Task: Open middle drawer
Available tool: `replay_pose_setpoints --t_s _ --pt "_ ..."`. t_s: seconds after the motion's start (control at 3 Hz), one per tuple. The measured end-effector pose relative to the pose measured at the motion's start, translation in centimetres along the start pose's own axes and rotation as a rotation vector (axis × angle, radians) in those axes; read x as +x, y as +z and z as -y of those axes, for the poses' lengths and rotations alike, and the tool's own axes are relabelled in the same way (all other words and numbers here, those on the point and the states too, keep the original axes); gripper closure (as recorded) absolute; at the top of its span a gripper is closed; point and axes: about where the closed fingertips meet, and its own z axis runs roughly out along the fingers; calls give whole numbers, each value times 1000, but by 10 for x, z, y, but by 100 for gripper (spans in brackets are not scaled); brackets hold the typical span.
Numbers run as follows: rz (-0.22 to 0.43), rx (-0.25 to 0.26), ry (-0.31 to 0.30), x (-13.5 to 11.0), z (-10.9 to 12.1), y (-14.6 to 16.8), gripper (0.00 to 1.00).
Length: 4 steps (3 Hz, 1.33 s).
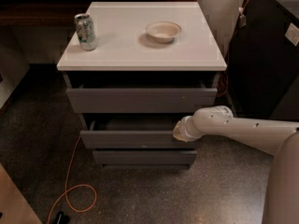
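The middle drawer is a wide shallow grey front at mid-height of the cabinet. It stands pulled out a little, with a dark gap above its front. My gripper is at the right end of this drawer's front, at its top edge, on the end of my white arm that reaches in from the right. The gripper's tip is against or behind the drawer front and mostly hidden.
The taller top drawer is also slightly out. The thin bottom drawer sits below. On the white cabinet top stand a can and a bowl. An orange cable loops on the floor. A black unit stands at right.
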Motion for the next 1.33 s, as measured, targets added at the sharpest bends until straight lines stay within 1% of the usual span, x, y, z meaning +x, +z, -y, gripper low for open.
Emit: replay_pose_setpoints --t_s 0.33,0.67,1.0,1.33 --pt "-13 49 11 11 18 15 92" --pt "-16 83 13 22 37 32 100" --pt "3 111 15 28 56 59 100" --pt "23 120 12 28 64 82 100"
